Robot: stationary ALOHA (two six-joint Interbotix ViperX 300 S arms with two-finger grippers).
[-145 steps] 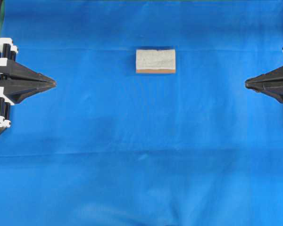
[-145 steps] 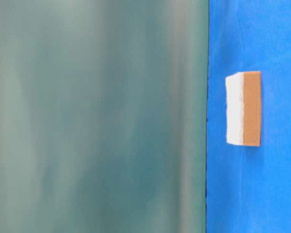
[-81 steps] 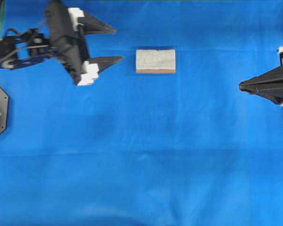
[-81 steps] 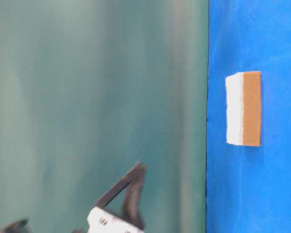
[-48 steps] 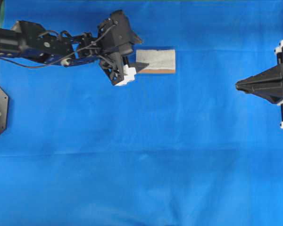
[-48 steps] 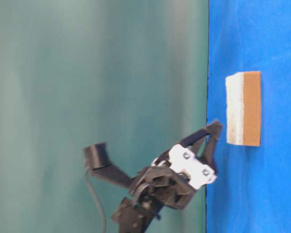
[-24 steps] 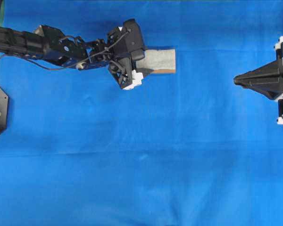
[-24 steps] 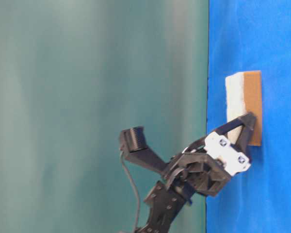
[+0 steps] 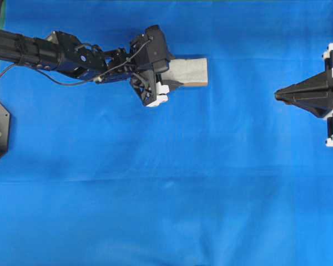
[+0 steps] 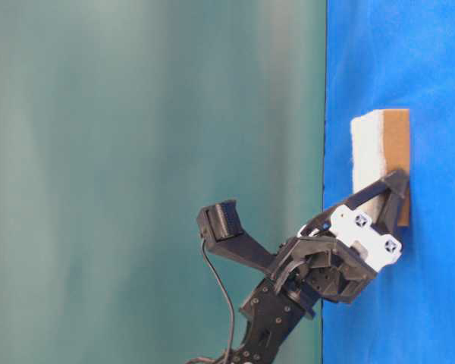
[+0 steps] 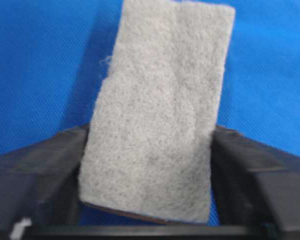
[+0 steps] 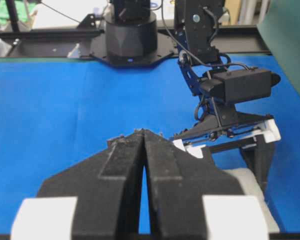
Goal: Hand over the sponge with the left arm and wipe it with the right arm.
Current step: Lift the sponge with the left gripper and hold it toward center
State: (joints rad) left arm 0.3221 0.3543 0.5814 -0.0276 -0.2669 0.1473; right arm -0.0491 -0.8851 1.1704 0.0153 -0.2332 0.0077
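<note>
We see the sponge [image 9: 190,72] near the far edge of the blue bench [image 9: 172,183], its long axis running left-right, open cloth all around. Left gripper [image 9: 165,71] jaws straddle its left end; right gripper [image 9: 278,95] jaws are closed, well apart.

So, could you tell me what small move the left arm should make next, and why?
Probably finish closing the left tool on the sponge, then lift. Its fingers flank the sponge's long sides, which still lies on the cloth.
</note>
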